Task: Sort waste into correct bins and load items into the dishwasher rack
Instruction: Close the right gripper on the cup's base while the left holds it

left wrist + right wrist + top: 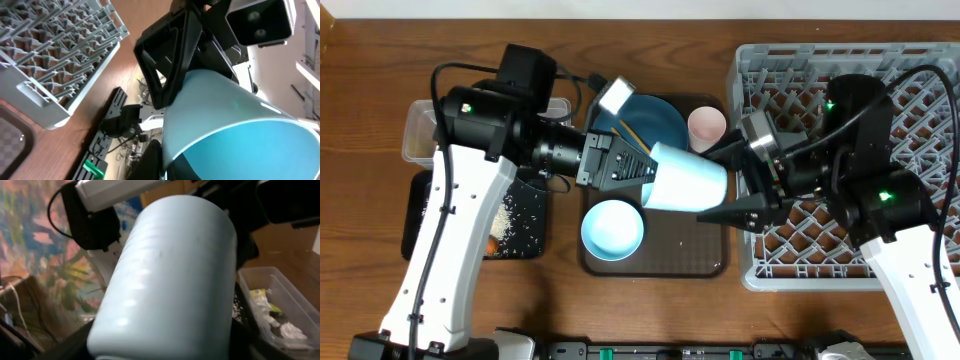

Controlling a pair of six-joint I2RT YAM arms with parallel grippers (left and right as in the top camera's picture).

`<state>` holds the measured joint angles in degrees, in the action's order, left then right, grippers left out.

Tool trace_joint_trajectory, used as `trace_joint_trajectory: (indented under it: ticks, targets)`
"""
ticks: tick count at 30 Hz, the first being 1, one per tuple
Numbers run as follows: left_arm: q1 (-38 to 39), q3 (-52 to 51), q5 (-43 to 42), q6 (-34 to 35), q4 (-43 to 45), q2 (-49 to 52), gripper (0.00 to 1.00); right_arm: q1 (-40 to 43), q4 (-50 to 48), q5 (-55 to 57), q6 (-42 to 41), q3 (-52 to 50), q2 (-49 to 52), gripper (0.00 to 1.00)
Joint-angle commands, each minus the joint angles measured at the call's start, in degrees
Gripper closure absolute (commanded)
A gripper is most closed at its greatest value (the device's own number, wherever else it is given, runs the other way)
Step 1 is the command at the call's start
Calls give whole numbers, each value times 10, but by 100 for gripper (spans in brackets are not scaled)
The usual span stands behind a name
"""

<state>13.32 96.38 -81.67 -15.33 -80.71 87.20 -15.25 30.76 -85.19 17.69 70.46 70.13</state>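
The cup (687,177) hung over the tray (690,255), at the rack's (920,70) 9 o'clock, clamped by the left gripper (642,170); the right gripper (705,183) straddled it, grip uncertain. An early left release could drop it

Grippers: two, left gripper (645,172) and right gripper (722,183).
Cups: two. Light-blue cup (685,180) between both grippers; pinkish-white cup (707,126) just beside right gripper.
Bowls: one, pale-blue bowl (612,228), near left gripper.
Plates: one, dark-blue plate (660,118).
Serving trays: one, brown tray (670,262).
Racks: one, grey rack (770,60), under right gripper's arm.
Bins: two, clear tub (418,130) and black tray (413,225), well left of left gripper.
Orange sticks (492,243): two.
Rice grains (525,210): scattered, too small to count.
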Motion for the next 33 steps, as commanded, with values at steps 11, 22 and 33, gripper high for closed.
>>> trace_joint_trajectory:
  ticks: [11,22,33]
  targets:
    - [9,4,15,-5,0,-1,94,-16,-13,-38,9,10,-1,18]
    - [9,4,16,-5,0,-1,94,-17,-49,-40,-26,10,-2,27]
    - [9,4,16,-5,1,-1,94,-17,-117,-38,-115,10,-2,26]
